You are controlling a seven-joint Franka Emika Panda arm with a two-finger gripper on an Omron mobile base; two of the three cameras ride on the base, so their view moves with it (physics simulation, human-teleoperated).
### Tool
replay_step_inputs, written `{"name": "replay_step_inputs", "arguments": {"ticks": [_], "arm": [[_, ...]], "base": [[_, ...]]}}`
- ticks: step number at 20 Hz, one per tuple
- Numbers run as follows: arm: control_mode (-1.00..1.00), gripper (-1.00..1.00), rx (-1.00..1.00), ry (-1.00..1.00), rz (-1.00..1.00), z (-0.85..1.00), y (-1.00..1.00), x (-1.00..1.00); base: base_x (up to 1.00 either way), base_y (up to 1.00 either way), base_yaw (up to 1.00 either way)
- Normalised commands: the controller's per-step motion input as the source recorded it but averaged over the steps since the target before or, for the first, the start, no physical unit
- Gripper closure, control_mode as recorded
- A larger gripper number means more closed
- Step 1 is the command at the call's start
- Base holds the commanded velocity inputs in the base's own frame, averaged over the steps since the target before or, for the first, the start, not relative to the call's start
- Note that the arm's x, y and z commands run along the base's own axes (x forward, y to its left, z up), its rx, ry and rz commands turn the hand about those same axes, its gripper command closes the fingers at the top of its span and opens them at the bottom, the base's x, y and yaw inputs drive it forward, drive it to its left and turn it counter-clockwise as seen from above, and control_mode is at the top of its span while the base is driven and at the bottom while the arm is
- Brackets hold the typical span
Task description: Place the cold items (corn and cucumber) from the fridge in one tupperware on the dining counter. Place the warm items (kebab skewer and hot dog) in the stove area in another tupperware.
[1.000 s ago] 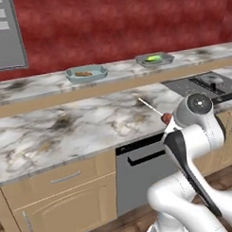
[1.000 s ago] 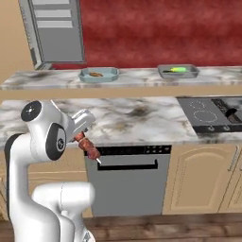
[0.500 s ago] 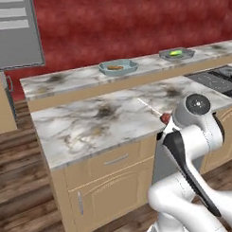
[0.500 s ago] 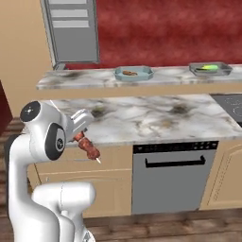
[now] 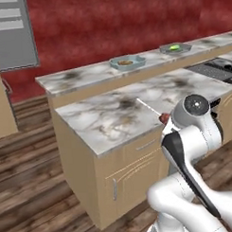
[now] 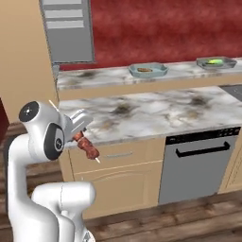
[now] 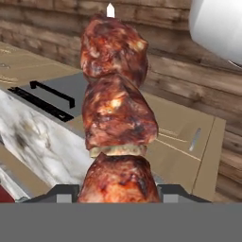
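The end effector (image 6: pixel 81 134) is gripping the brown, chunky meat kebab skewer (image 6: pixel 88 147), which is jutting down past its fingers. With the teal rectangular tupperware (image 6: pixel 148 70) far ahead on the raised marble surface (image 6: pixel 104 75), the skewer's projecting tip risks snagging the nearer surface's edge and twisting loose.

The skewer (image 7: pixel 117 118) hides the hand's fingertips, and the food in the far tupperware (image 6: pixel 216 62) is too small to tell.

Bare marble counter (image 6: pixel 156 111) leads to 2 tupperware trays (image 6: pixel 148 70)
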Motion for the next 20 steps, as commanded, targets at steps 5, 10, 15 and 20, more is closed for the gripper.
{"name": "replay_step_inputs", "arguments": {"ticks": [5, 10, 15, 20], "arm": [[1.0, 1.0, 0.0, 0.0, 0.0, 0.0, 0.0, 0.0], [1.0, 1.0, 0.0, 0.0, 0.0, 0.0, 0.0, 0.0], [1.0, 1.0, 0.0, 0.0, 0.0, 0.0, 0.0, 0.0], [1.0, 1.0, 0.0, 0.0, 0.0, 0.0, 0.0, 0.0]], "base": [[0.02, 1.0, -0.41], [0.23, 1.0, -0.43], [0.47, 1.0, -0.48], [0.45, 0.99, -0.51]]}}
